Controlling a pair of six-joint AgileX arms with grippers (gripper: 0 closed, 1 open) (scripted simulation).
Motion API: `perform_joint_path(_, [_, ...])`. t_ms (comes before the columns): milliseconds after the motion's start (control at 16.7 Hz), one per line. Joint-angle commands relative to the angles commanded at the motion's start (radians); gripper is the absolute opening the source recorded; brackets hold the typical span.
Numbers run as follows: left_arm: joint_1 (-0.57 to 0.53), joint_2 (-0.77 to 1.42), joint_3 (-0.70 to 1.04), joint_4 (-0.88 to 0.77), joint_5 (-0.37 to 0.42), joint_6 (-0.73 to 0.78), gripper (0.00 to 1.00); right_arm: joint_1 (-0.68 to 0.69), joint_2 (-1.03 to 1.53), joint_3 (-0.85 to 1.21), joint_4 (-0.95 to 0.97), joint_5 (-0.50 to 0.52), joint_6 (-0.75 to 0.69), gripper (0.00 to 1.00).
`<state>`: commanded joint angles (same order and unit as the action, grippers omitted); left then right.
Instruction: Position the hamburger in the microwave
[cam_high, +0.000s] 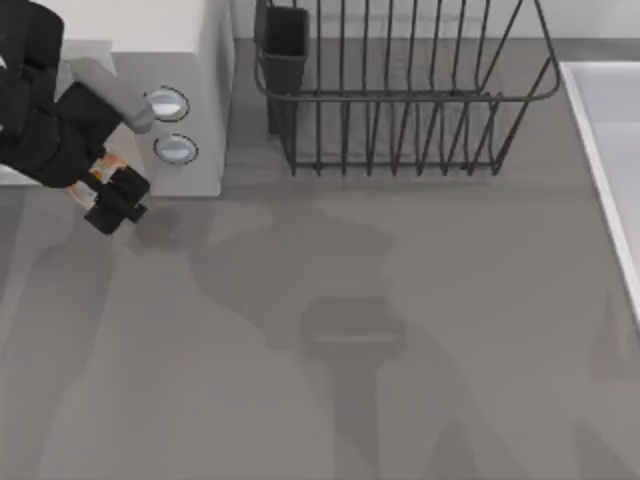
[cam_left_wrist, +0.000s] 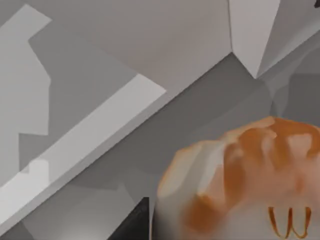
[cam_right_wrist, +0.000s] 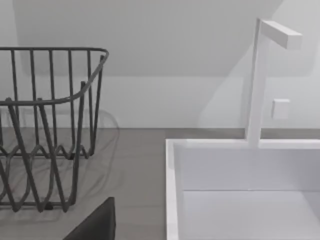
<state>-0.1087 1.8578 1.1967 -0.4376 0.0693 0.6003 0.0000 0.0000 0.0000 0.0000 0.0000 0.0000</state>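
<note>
The left tool (cam_high: 112, 195) grips the lumpy, cream-and-orange hamburger (cam_left_wrist: 245, 185) before the smooth, boxy grey-white microwave (cam_high: 195, 110), above the matte grey tabletop (cam_high: 400, 330).

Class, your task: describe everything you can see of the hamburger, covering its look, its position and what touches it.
The hamburger is a small rounded lump with a cream-white bun, orange-tan patches on top and thin orange markings lower down. In the left wrist view it sits close, beside a dark finger. From above, an orange sliver shows in the left hand, just in front of the microwave, left of its two round buttons, at the table's left.
</note>
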Motion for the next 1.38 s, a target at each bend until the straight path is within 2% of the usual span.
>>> perform_joint_path(540, [0.203,0.172,-0.202,0.868,0.056,-0.328,0.00,0.000,0.000,0.000,0.000,0.000,0.000,1.00])
perform_joint_path(780, [0.250,0.230,-0.269,1.159,0.093,-0.452,0.00,0.000,0.000,0.000,0.000,0.000,0.000,1.00])
perform_joint_path(1020, [0.268,0.256,-0.294,1.287,0.118,-0.519,0.00,0.000,0.000,0.000,0.000,0.000,0.000,1.00])
perform_joint_path(1380, [0.263,0.255,-0.289,1.290,0.118,-0.519,0.00,0.000,0.000,0.000,0.000,0.000,0.000,1.00])
